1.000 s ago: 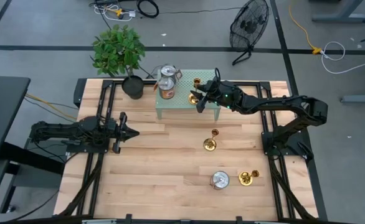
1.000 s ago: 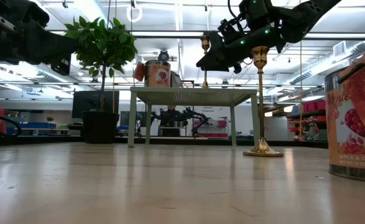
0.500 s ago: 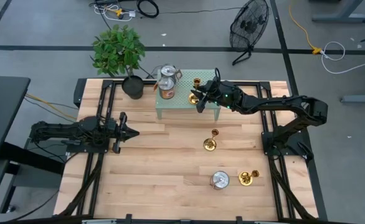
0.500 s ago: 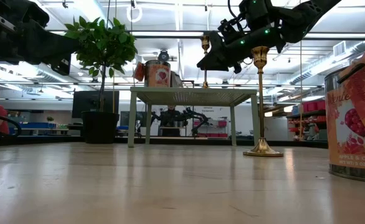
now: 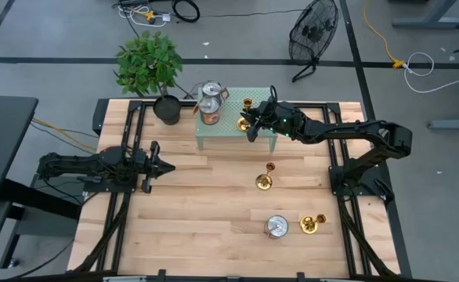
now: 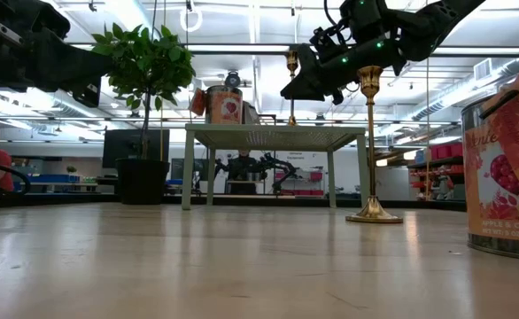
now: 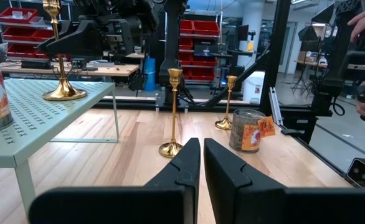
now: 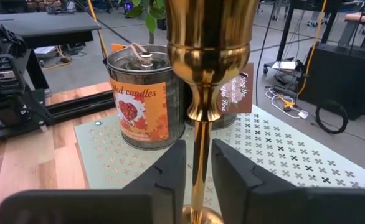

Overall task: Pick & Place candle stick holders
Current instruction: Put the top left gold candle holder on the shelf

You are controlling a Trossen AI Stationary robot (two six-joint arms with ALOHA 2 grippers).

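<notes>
Right end effector [image 8: 195, 168] closed around a shiny brass candle stick holder's [image 8: 201, 87] stem.
It stood on the pale green perforated stand [image 5: 225, 125], likely for lifting; left end effector [image 7: 201, 162] waited shut.

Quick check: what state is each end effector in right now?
Left end effector: closed, holding nothing, waiting over the table's left side.
Right end effector: around the stem of the candle stick holder on the green stand; grip cannot be told.
</notes>
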